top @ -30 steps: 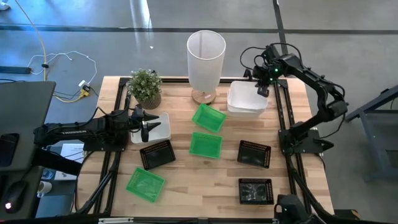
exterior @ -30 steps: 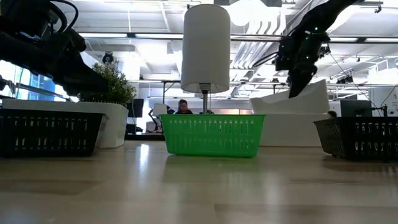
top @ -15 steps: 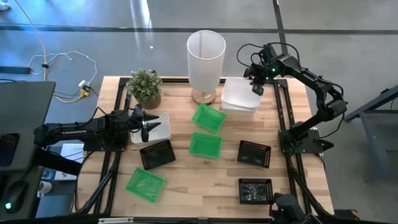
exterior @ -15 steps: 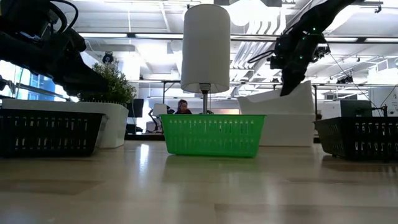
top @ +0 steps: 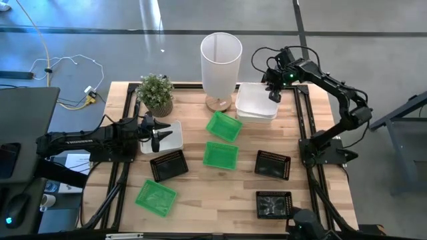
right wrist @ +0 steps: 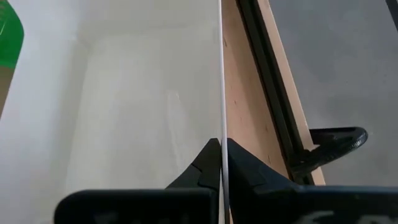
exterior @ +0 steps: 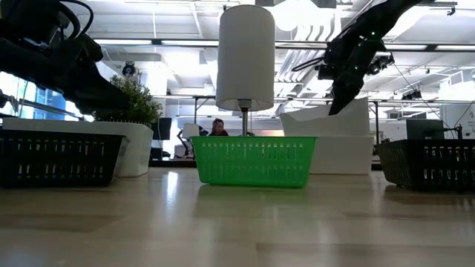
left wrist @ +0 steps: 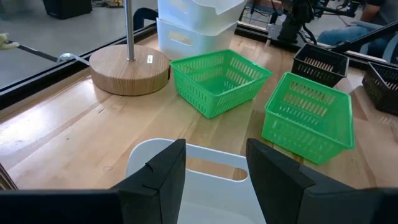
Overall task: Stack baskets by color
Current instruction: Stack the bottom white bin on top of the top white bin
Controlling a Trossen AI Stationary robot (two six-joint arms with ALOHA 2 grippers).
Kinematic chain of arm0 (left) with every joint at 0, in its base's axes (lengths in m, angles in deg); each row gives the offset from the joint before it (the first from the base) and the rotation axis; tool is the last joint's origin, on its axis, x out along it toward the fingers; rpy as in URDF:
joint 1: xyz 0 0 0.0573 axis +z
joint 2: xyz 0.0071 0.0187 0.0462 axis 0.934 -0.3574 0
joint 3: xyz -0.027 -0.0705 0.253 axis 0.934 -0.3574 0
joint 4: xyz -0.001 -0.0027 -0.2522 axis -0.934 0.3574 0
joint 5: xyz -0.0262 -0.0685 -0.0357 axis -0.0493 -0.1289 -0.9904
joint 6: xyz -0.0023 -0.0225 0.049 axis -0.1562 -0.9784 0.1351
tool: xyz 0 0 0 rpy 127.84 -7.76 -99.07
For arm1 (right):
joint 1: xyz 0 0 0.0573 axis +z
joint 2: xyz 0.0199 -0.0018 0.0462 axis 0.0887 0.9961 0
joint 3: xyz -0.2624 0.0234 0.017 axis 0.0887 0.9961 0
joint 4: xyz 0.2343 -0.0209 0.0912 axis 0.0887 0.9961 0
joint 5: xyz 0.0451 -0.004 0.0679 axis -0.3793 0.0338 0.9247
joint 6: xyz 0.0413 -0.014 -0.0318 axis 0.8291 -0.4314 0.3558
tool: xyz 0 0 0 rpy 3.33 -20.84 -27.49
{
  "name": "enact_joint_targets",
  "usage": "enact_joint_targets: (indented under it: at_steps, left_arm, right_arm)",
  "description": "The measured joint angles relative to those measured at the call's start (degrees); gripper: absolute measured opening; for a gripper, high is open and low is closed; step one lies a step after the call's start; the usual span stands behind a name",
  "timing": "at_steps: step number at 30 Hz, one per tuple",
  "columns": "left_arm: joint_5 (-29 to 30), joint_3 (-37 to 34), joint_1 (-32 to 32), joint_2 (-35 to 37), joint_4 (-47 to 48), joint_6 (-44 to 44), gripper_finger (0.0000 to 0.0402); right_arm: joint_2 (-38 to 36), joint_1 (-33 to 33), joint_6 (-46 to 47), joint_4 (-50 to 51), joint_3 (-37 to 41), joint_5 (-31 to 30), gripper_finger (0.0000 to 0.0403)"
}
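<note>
Pinching the rim of a white basket point(top: 253, 101), our right gripper point(top: 274, 94) has dragged it left toward the white lamp point(top: 221, 61). Our left gripper point(top: 157, 135), fingers spread, hovers unmoved over another white basket point(left wrist: 205, 171).

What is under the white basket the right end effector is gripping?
Another white basket sits beneath the held white basket, gripped at its rim by the right end effector. Whether they are fully nested is hidden.

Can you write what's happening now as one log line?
right pincer: shut on white basket wall | left pincer: open over other white basket
</note>
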Motion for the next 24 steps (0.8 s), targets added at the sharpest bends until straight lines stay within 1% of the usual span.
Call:
enact_joint_targets:
  at_steps: [6, 9, 13, 18, 24]
  left_arm:
    - [0.0, 0.0, 0.0, 0.0, 0.0, 0.0, 0.0156]
    - [0.0, 0.0, 0.0, 0.0, 0.0, 0.0, 0.0156]
    - [0.0, 0.0, 0.0, 0.0, 0.0, 0.0, 0.0156]
    - [0.0, 0.0, 0.0, 0.0, 0.0, 0.0, 0.0156]
    - [0.0, 0.0, 0.0, 0.0, 0.0, 0.0, 0.0156]
  right_arm:
    - [0.0, 0.3, -4.0, 0.0, 0.0, 0.2, 0.0]
    - [0.0, 0.3, -4.0, -0.3, 0.0, 0.7, 0.0]
    - [0.0, 0.3, -4.0, -0.8, 0.0, 3.7, 0.0]
    - [0.0, 0.6, -3.7, -1.3, 0.0, 3.5, 0.0]
    - [0.0, 0.6, -1.2, -2.3, 0.0, 2.9, 0.0]
